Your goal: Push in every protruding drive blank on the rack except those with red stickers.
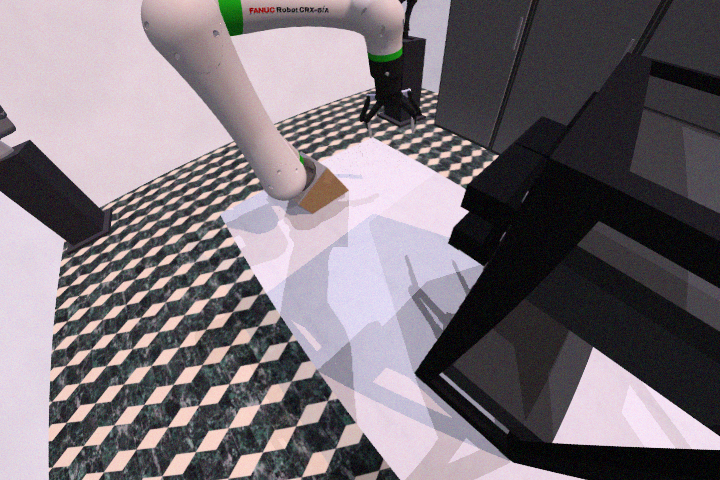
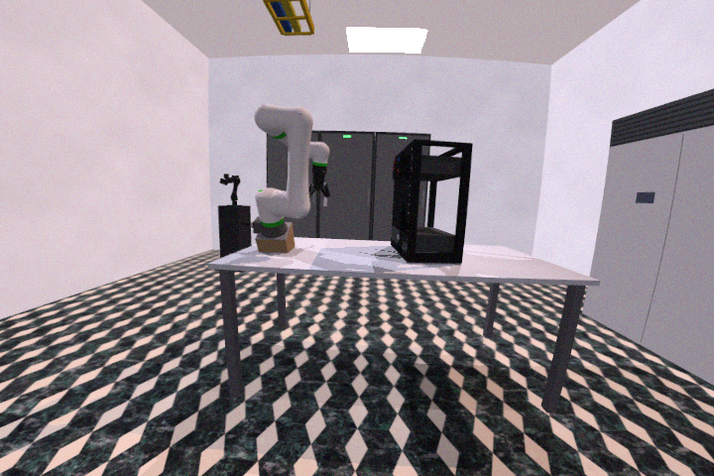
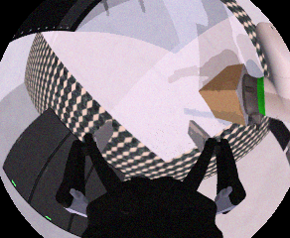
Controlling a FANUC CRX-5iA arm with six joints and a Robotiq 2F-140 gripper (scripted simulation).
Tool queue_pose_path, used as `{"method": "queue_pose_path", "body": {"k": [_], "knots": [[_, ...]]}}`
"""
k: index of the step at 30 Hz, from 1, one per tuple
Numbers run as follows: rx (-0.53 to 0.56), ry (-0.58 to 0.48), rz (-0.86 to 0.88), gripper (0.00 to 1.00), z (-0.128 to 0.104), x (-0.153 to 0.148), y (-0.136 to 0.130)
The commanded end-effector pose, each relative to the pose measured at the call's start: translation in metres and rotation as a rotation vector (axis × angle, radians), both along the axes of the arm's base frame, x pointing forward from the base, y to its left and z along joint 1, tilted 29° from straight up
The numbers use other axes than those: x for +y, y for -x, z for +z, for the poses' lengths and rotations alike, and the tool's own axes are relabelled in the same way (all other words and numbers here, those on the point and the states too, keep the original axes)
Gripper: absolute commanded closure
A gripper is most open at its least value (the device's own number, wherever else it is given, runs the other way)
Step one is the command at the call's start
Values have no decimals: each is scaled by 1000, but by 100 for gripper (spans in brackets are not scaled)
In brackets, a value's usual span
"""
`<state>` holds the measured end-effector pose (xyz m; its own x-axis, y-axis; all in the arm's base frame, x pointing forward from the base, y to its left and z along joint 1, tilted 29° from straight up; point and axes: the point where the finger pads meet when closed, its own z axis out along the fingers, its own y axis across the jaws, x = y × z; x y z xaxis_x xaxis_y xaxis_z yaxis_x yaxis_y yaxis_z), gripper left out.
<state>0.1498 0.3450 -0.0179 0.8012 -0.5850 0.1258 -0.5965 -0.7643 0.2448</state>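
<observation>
The black open-frame rack (image 2: 430, 201) stands upright on the white table (image 2: 403, 261); in the top view it fills the right side (image 1: 610, 254). Black drive blanks (image 1: 499, 186) stick out of its front face, one above another (image 1: 474, 232). I cannot make out any red sticker on them from here. My gripper (image 1: 390, 116) hangs open and empty high above the table's far end, well away from the rack's front. It shows in the exterior view (image 2: 319, 190) left of the rack. In the wrist view the fingers stand wide apart over the table, and the rack is only a dark edge at the top left.
The arm's base sits on a tan block (image 1: 320, 192) on the table's left part. A black pedestal with a small camera arm (image 2: 233, 227) stands beside the table. Dark cabinets (image 2: 346, 184) line the back wall behind the rack.
</observation>
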Motion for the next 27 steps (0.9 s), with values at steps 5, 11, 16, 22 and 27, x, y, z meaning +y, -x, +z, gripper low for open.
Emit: {"method": "queue_pose_path", "body": {"k": [5, 11, 16, 22, 27], "knots": [[79, -159, 58, 0, -3, 32, 14], [124, -320, 112, 0, 2, 66, 23], [138, -433, 149, 0, 10, 89, 26], [136, -592, 198, 0, 27, 122, 26], [112, -729, 238, 0, 47, 150, 22]]}}
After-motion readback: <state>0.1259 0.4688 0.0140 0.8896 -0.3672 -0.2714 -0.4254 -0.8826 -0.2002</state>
